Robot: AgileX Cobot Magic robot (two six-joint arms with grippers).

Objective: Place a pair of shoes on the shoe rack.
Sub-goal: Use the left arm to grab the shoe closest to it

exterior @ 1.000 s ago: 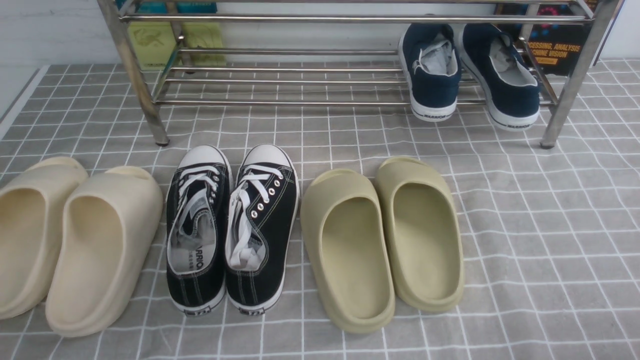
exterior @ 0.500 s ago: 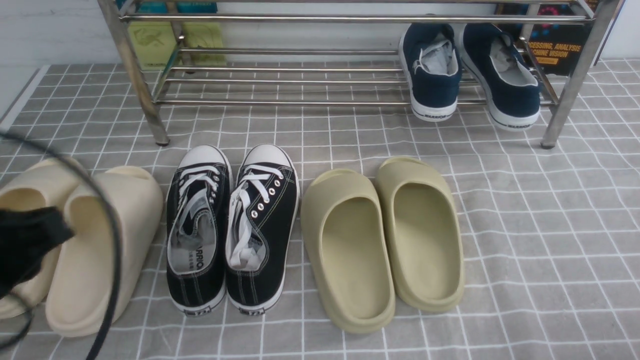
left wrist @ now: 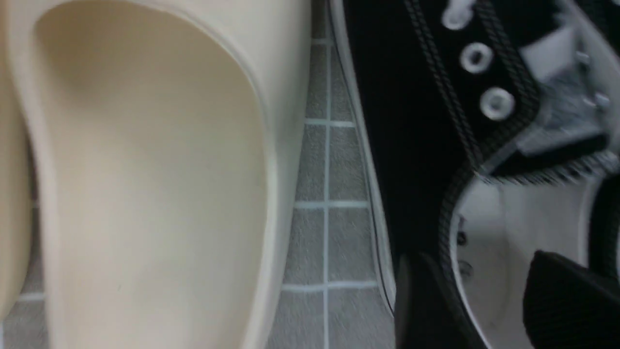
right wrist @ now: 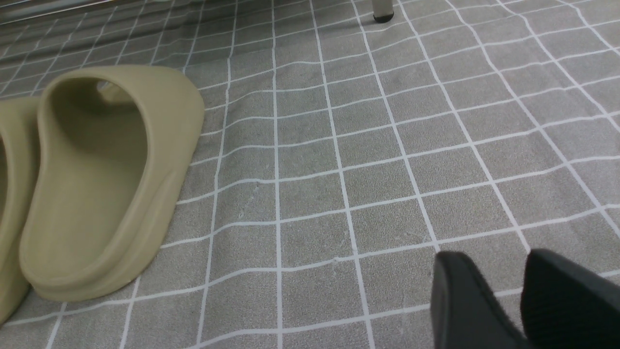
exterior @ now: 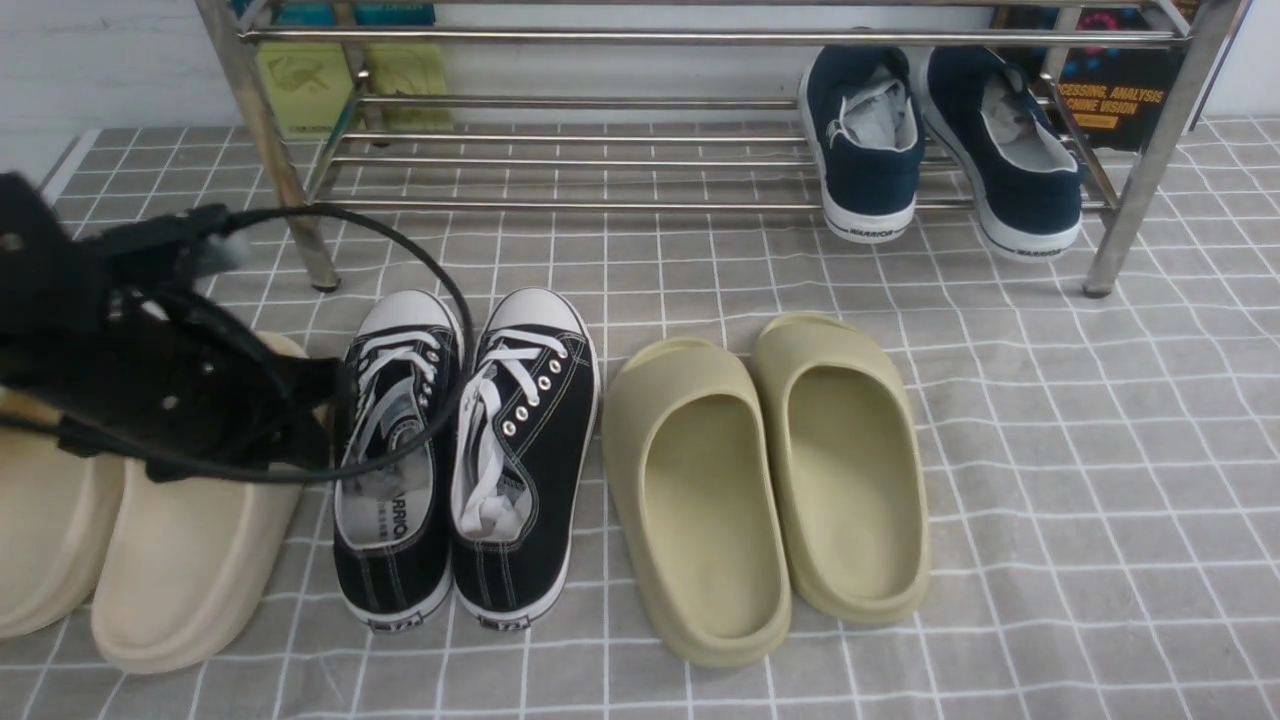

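Note:
The pair of shoes, two black canvas sneakers with white laces, stands side by side on the grey checked cloth: the left one (exterior: 392,560) and the right one (exterior: 525,440). The shoe rack (exterior: 600,205) of silver tubes runs across the back. My left gripper (exterior: 325,400) reaches in from the left over a beige slipper. In the left wrist view the left gripper (left wrist: 479,257) is open, one finger outside the left sneaker's (left wrist: 411,121) side wall and the other over its grey lining. My right gripper (right wrist: 494,254) hangs open over bare cloth, out of the front view.
Two beige slippers (exterior: 190,560) lie left of the sneakers, partly under my left arm. Two olive slippers (exterior: 760,480) lie to their right. Navy sneakers (exterior: 870,140) sit on the rack's lower shelf at the right. A rack foot (right wrist: 382,14) stands beyond my right gripper.
My left arm has come in from the left edge and moved right and forward to the left sneaker. The shoes and slippers have not moved.

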